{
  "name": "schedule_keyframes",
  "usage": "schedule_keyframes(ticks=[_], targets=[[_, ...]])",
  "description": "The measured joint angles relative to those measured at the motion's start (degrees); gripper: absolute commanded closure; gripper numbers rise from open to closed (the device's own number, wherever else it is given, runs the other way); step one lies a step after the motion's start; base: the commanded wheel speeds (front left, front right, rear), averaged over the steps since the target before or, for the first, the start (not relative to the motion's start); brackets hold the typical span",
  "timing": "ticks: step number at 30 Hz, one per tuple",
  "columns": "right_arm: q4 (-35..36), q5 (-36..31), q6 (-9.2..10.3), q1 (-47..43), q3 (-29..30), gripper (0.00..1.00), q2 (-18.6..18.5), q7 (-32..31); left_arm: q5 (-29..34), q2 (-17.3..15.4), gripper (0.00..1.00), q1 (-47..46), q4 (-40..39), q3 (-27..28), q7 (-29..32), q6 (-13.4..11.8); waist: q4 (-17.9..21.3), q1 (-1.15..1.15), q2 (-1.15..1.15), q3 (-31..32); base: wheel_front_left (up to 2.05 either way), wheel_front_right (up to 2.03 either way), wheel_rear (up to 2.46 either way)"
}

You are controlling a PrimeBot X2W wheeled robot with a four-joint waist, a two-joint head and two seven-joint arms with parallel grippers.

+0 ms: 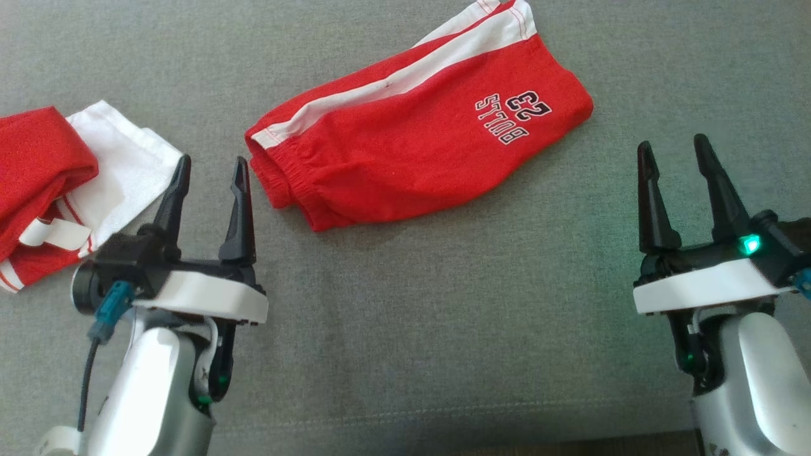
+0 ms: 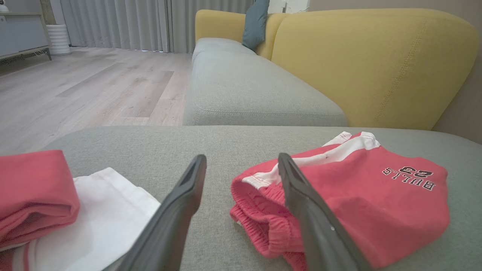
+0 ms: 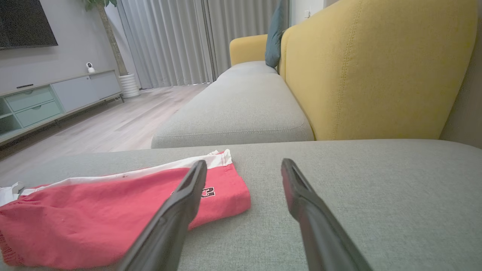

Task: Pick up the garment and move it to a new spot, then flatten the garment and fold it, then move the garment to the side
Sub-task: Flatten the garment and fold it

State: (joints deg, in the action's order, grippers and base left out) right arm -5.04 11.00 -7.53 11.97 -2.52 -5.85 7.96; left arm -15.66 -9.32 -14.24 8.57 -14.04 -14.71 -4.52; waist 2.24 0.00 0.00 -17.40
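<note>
Your red Bulls shorts (image 1: 418,133) lie at upper centre of the head view on the grey sofa seat (image 1: 443,304). They look doubled leg over leg, with the waistband toward the left gripper (image 1: 212,166). It and the right gripper (image 1: 673,144) are both spread wide and empty, flanking the shorts, probably ready for a two-handed pick. The top edge clips the shorts' hem. At the left edge, a red-and-white garment (image 1: 70,183) is cut off, and you can't tell its type.

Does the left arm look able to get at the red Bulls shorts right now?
Probably yes: the left gripper is open and empty, and only bare grey cushion lies between it and the waistband end of the shorts.
</note>
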Motion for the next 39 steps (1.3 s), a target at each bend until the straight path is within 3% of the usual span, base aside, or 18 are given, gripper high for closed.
schedule_keyframes(ticks=[18,23,29,39], targets=[[1.1,0.5,0.0,0.4,0.8,0.0,0.1,-2.8,2.5,2.2,0.0,-0.2,-0.4,1.9,0.0,1.6,-0.6,0.0,0.0,-1.3,0.0,0.0,0.0],[-3.2,2.0,0.0,3.5,0.1,0.0,-2.0,-5.3,3.1,2.6,0.0,-1.5,-1.1,1.9,0.0,2.1,-1.4,0.0,0.0,-3.1,0.0,0.0,0.0],[-11.2,4.7,0.0,15.0,-3.3,0.0,-6.2,-10.3,3.8,3.9,0.0,-5.1,-1.8,1.8,0.0,3.5,-3.5,0.0,0.0,-6.6,0.0,0.0,0.0],[-22.1,8.4,0.0,26.6,-8.6,0.0,-9.5,-25.8,3.9,5.4,0.0,-6.4,0.1,1.4,0.0,4.6,-6.8,0.01,0.0,-9.6,0.0,0.0,0.0]])
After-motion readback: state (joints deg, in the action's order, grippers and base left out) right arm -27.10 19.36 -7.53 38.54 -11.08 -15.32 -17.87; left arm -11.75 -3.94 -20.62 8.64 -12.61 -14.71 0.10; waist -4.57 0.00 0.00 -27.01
